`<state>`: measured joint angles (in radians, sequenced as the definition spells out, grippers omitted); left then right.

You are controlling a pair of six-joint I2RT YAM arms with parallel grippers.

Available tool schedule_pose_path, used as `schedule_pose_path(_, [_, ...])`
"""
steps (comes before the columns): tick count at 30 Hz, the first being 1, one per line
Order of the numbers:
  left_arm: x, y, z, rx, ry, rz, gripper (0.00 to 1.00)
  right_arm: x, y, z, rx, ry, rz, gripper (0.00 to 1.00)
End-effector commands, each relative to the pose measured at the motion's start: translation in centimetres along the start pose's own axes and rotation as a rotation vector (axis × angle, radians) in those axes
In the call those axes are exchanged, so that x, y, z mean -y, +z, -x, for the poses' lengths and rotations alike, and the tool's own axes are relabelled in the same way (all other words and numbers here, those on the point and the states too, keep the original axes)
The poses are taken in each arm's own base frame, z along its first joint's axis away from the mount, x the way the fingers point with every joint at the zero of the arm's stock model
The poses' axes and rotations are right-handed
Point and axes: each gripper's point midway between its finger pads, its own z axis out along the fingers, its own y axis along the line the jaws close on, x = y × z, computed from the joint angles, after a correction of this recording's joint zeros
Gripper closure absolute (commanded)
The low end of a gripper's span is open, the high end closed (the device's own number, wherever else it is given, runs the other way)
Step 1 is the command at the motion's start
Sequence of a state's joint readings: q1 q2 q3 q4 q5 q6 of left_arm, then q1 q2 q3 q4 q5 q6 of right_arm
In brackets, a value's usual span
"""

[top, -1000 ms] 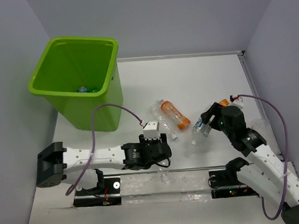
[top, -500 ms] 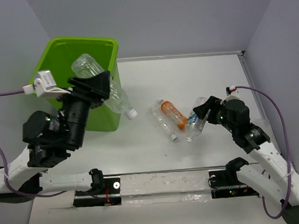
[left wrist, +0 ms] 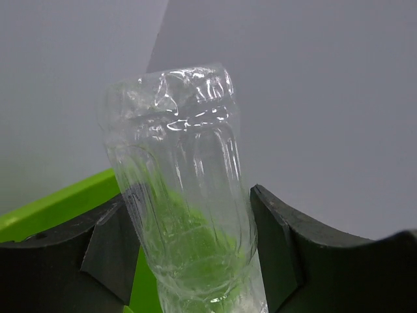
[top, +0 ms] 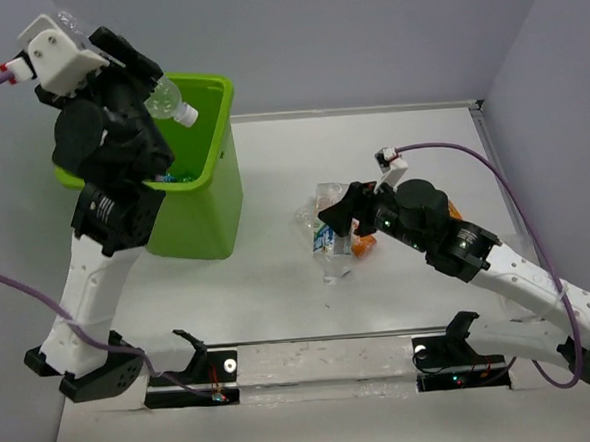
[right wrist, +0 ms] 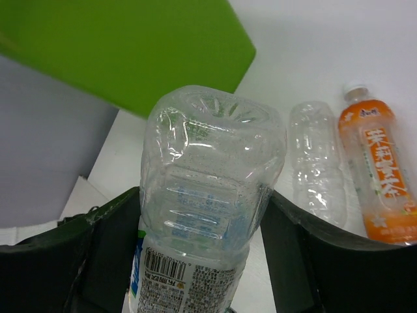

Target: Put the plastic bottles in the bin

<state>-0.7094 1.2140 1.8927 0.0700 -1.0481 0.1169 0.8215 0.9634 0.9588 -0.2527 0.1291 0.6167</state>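
Hovering above bin rim [top: 206, 79] — clear bottle [top: 170, 96]

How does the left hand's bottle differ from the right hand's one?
The left bottle, in the left hand, shows no label and is raised by the bin. The right bottle, in the right hand, has a blue-and-white barcode label and hangs low over the table. Both are clear plastic, gripped.

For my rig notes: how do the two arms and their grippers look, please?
Both arms, left arm and right arm, have white links with black joints. The left gripper and right gripper have black, curved fingers. A purple cable runs to each white wrist camera housing.
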Motion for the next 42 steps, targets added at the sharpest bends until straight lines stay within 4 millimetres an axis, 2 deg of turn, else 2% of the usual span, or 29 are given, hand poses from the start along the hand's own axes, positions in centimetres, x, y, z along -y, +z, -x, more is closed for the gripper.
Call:
schedule_pose_path(1, [0.4,5.3,-3.9,-0.051,0.101,-0.013,0.48,-6.0,-0.5,5.9,0.163,-0.078,0.126,0.75])
schedule_pose_path(3, [-0.7,7.0,-6.3,-0.108,0.137,0.008,0.45,-7.7,-0.6,6.7,0.180,-0.119,0.160,0.75])
schedule_pose_path(4, [-0.4,8.2,-8.4,-0.152,0.118,-0.004,0.38,-8.8,-0.4,8.1,0.206,-0.128,0.175,0.75])
schedule_pose_path(5, [-2.4,9.3,-9.4,-0.180,0.143,0.042,0.29,-9.7,-0.3,8.5,0.212,-0.157,0.190,0.75])
schedule_pose_path(6, [-2.5,9.9,-11.0,-0.221,0.142,0.030,0.07,-10.6,-0.3,8.9,0.218,-0.169,0.208,0.75])
schedule_pose_path(7, [-2.9,10.1,-11.7,-0.246,0.133,0.031,0.01,-11.1,-0.1,9.6,0.230,-0.183,0.214,0.75])
schedule_pose_path(9, [-3.9,10.1,-12.5,-0.273,0.103,0.034,0.01,-13.1,0.4,11.4,0.265,-0.215,0.242,0.75])
schedule_pose_path(12, [-2.9,8.9,-12.1,-0.283,0.055,-0.043,0.01,-15.4,1.3,14.3,0.325,-0.260,0.255,0.75])
schedule_pose_path(14, [-2.6,7.4,-10.6,-0.278,0.024,-0.094,0.01,-16.9,1.8,15.8,0.352,-0.276,0.278,0.75])
schedule_pose_path(15, [-2.5,5.9,-9.5,-0.275,0.003,-0.133,0.01,-18.3,2.4,17.1,0.380,-0.292,0.299,0.75])
schedule_pose_path(18, [-2.7,3.3,-8.2,-0.268,-0.042,-0.199,0.01,-20.6,3.6,18.7,0.413,-0.315,0.339,0.75])
schedule_pose_path(19, [-3.2,1.3,-7.9,-0.271,-0.055,-0.237,0.01,-21.9,4.8,19.6,0.429,-0.317,0.356,0.75])
schedule_pose_path(21, [-4.1,-1.2,-7.2,-0.268,-0.065,-0.276,0.01,-23.7,6.8,20.7,0.456,-0.314,0.382,0.75])
schedule_pose_path(24, [-5.1,-3.9,-7.4,-0.308,-0.058,-0.309,0.01,-25.5,8.9,21.6,0.473,-0.302,0.408,0.75])
schedule_pose_path(25, [-5.4,-5.4,-7.1,-0.319,-0.068,-0.344,0.01,-26.4,10.0,22.1,0.497,-0.290,0.420,0.75])
schedule_pose_path(26, [-5.7,-6.3,-7.4,-0.342,-0.067,-0.352,0.01,-26.7,10.6,22.4,0.509,-0.275,0.426,0.75])
schedule_pose_path(29, [-6.1,-9.2,-6.4,-0.347,-0.106,-0.412,0.01,-28.1,11.3,23.6,0.582,-0.234,0.468,0.75])
schedule_pose_path(31, [-6.0,-11.2,-6.5,-0.383,-0.123,-0.473,0.01,-28.4,13.2,23.2,0.620,-0.191,0.496,0.75])
schedule_pose_path(32, [-5.6,-12.0,-6.9,-0.414,-0.137,-0.511,0.01,-28.2,14.8,22.1,0.611,-0.185,0.499,0.67])
schedule_pose_path(34, [-4.6,-14.0,-8.6,-0.502,-0.151,-0.614,0.01,-28.3,16.0,21.2,0.597,-0.207,0.505,0.45])
schedule_pose_path(35, [-4.1,-14.7,-9.2,-0.537,-0.164,-0.653,0.01,-28.0,16.6,20.7,0.578,-0.243,0.487,0.21])
schedule_pose_path(36, [-3.2,-16.2,-10.4,-0.613,-0.174,-0.743,0.01,-27.8,16.5,20.5,0.559,-0.262,0.479,0.12])
schedule_pose_path(38, [-1.9,-17.4,-10.6,-0.658,-0.217,-0.835,0.01,-28.0,15.2,21.0,0.564,-0.309,0.486,0.04])
schedule_pose_path(39, [-1.3,-17.8,-10.6,-0.677,-0.232,-0.871,0.01,-27.6,15.3,20.5,0.547,-0.323,0.475,0.03])
schedule_pose_path(40, [-0.7,-18.4,-10.2,-0.690,-0.246,-0.915,0.01,-28.1,12.0,22.7,0.587,-0.318,0.486,0.02])
schedule_pose_path(42, [0.1,-18.3,-9.6,-0.683,-0.260,-0.954,0.01,-26.7,9.7,24.8,0.603,-0.312,0.471,0.02])
